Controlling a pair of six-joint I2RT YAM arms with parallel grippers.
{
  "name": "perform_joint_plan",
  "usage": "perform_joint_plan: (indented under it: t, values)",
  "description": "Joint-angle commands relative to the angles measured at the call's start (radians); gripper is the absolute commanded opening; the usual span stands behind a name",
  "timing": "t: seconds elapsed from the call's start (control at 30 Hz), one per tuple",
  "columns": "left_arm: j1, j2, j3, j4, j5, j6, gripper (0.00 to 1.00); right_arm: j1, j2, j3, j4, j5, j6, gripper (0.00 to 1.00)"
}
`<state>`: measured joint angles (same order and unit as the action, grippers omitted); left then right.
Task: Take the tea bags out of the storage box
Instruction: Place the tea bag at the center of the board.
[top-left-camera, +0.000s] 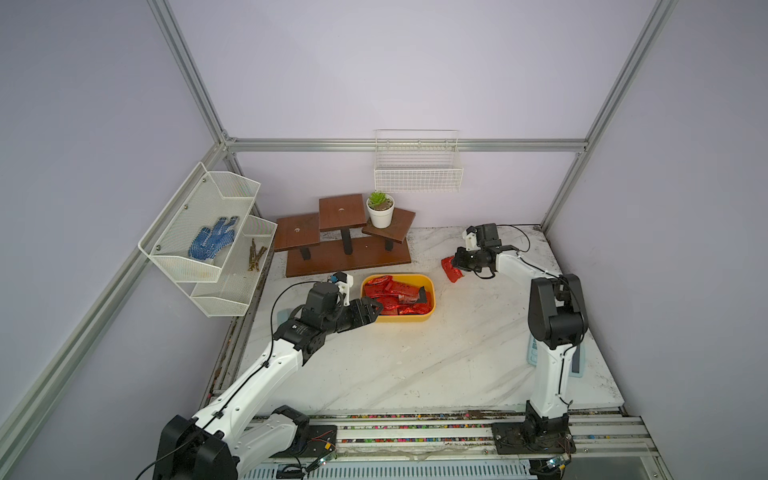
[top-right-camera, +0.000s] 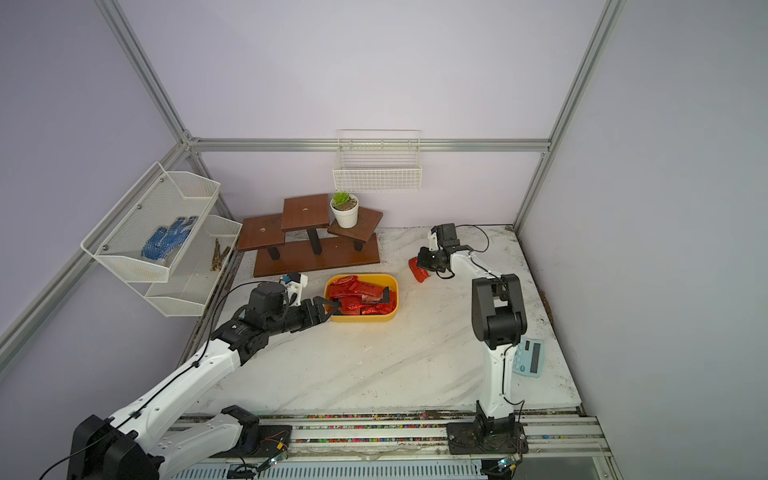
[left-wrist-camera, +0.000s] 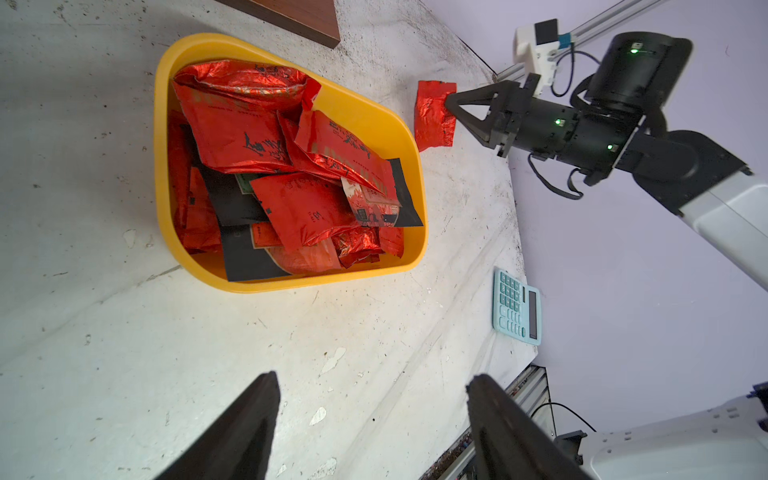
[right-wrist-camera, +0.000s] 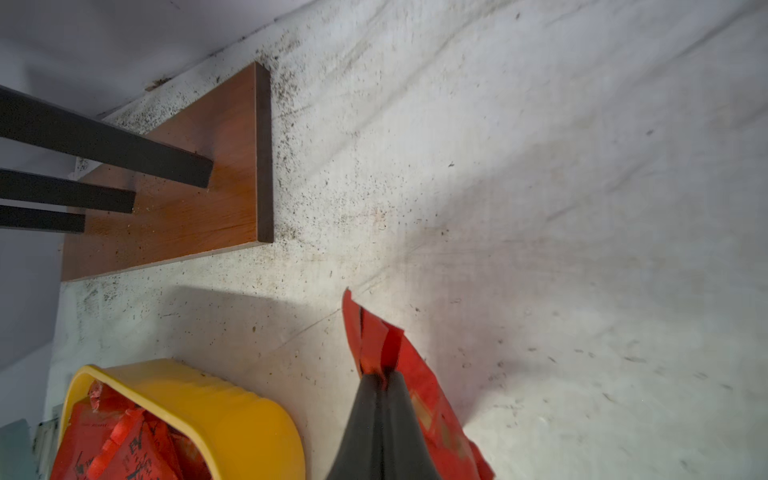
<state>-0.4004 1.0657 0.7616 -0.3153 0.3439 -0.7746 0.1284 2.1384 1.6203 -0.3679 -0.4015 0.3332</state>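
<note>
The yellow storage box (top-left-camera: 399, 318) (top-right-camera: 361, 318) sits mid-table, and red foil and black tea bags (top-left-camera: 392, 293) (left-wrist-camera: 257, 124) are piled in it. My left gripper (top-left-camera: 374, 309) (left-wrist-camera: 372, 378) is open and empty; it hovers at the box's left end and faces the pile. To the right of the box and behind it, my right gripper (top-left-camera: 456, 262) (right-wrist-camera: 384, 376) is shut on one red tea bag (top-left-camera: 451, 269) (right-wrist-camera: 432, 399). That tea bag (left-wrist-camera: 434, 114) hangs outside the box, just above the table.
A brown wooden stand (top-left-camera: 345, 257) with a potted plant (top-left-camera: 380, 210) is behind the box. A white wire basket (top-left-camera: 417, 174) hangs on the back wall. A mesh shelf (top-left-camera: 208, 232) with a blue glove is on the left. A pale blue calculator (top-right-camera: 528, 357) lies near the right arm's base.
</note>
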Motion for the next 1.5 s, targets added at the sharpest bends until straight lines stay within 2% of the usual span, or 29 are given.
perform_joint_plan:
  t: [0.0,0.2,0.23,0.27,0.4,0.5,0.67,0.8,1.03,1.27,1.47]
  values:
    - [-0.003,-0.03,0.017,-0.01,-0.013,0.013,0.75,-0.023,0.06,0.074,-0.02,-0.143,0.055,0.0]
    - [-0.003,-0.044,0.006,-0.028,-0.029,0.014,0.76,-0.041,0.13,0.127,0.001,-0.157,0.092,0.0]
    - [-0.003,-0.044,0.004,-0.028,-0.029,0.015,0.77,-0.043,0.136,0.134,0.001,-0.147,0.096,0.02]
    - [-0.003,-0.043,0.004,-0.028,-0.029,0.014,0.77,-0.046,0.138,0.136,0.002,-0.138,0.097,0.08]
    - [-0.003,-0.038,0.005,-0.03,-0.026,0.011,0.77,-0.055,0.124,0.14,0.0,-0.079,0.097,0.46]
    - [-0.003,-0.041,0.007,-0.031,-0.034,0.006,0.78,-0.056,0.086,0.13,-0.016,0.002,0.078,0.56]
    - [-0.003,-0.047,0.008,-0.036,-0.05,0.0,0.78,-0.056,-0.022,0.06,-0.019,0.146,0.055,0.56]
    - [-0.003,-0.046,0.017,-0.049,-0.071,0.0,0.78,-0.056,-0.129,-0.026,0.003,0.212,0.044,0.48]
    - [-0.003,-0.034,0.05,-0.077,-0.116,0.018,0.79,-0.011,-0.268,-0.133,0.027,0.17,0.022,0.43]
    - [-0.001,-0.003,0.096,-0.1,-0.137,0.047,0.79,0.127,-0.355,-0.189,0.02,0.17,-0.024,0.42]
    - [0.019,-0.012,0.084,-0.089,-0.152,0.047,0.8,0.247,-0.367,-0.215,0.064,0.131,0.031,0.42]
